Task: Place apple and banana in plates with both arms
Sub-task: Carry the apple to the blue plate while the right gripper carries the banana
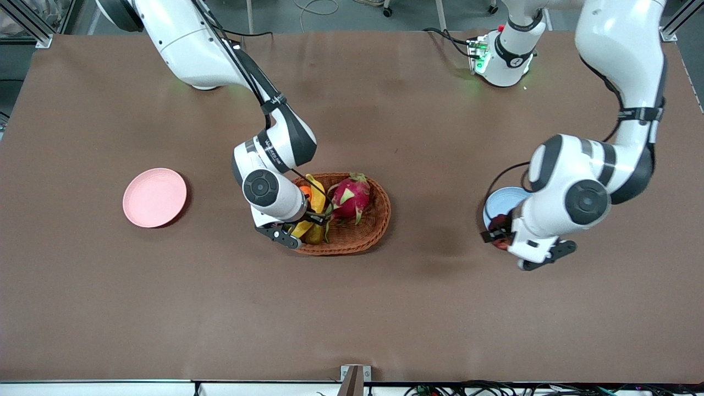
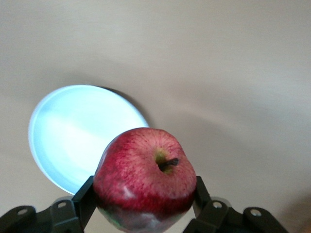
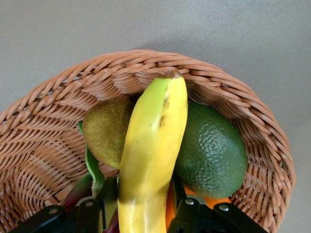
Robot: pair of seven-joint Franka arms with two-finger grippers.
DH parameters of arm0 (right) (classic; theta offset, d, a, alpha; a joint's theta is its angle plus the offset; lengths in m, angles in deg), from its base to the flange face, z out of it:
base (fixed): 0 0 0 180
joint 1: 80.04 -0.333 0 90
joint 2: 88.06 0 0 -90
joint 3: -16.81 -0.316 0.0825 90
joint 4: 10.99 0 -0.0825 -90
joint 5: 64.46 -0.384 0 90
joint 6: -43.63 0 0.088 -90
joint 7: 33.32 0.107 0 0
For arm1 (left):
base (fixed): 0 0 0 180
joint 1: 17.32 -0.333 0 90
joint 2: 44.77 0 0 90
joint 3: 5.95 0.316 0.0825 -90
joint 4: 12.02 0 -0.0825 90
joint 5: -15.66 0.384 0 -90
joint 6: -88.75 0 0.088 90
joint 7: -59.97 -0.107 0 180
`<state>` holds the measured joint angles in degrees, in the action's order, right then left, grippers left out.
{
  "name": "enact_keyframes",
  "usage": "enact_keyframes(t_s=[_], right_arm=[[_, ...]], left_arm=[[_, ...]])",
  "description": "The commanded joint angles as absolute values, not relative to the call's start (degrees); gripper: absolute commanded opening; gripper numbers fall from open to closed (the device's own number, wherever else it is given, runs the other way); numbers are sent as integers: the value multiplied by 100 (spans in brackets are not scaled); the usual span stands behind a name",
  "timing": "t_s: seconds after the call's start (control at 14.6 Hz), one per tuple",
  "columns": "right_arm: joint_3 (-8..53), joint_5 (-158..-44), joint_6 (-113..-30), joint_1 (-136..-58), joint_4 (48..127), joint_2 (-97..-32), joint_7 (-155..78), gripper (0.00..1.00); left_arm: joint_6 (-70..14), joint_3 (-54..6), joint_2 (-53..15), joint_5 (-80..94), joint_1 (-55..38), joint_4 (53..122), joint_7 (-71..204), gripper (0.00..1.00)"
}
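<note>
My left gripper (image 1: 498,230) is shut on the dark red apple (image 1: 499,222) and holds it over the edge of the light blue plate (image 1: 503,200) nearer the front camera. In the left wrist view the apple (image 2: 145,177) sits stem up between the fingers (image 2: 83,198), with the blue plate (image 2: 73,131) below. My right gripper (image 1: 308,220) is in the wicker basket (image 1: 377,220), closing on the yellow banana (image 1: 315,199). In the right wrist view the banana (image 3: 153,145) runs out from the gripper (image 3: 143,206) toward the basket rim (image 3: 146,60). The pink plate (image 1: 154,197) lies bare toward the right arm's end.
The basket also holds a magenta dragon fruit (image 1: 350,197), a green avocado-like fruit (image 3: 211,150), a brownish-green fruit (image 3: 107,128) and an orange (image 1: 304,191). Bare brown table lies between the basket and each plate.
</note>
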<state>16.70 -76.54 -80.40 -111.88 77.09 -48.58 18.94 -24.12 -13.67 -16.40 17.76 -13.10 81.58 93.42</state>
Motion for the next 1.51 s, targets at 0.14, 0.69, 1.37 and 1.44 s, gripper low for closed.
enact_keyframes(t_s=[0.14, 0.69, 1.37, 1.44], right_arm=[[1681, -7720, -8047, -11221, 7637, -4824, 1688, 29], [1778, -7519, -6864, -10827, 7497, -5544, 1029, 8], [1866, -6463, -6456, -7927, 9217, -6467, -3996, 9], [1866, -6455, -6613, -7777, 9472, -6564, -4191, 10]], left_arm=[[-3120, -1421, -1691, 1874, -1696, 9228, 8846, 39], [-3623, -1421, -1647, 1874, -2031, 9845, 8195, 100], [-1720, -1465, -3008, 1874, -2031, 8135, 7871, 100], [-1438, -1457, -3079, 1874, -2031, 7827, 7748, 100]])
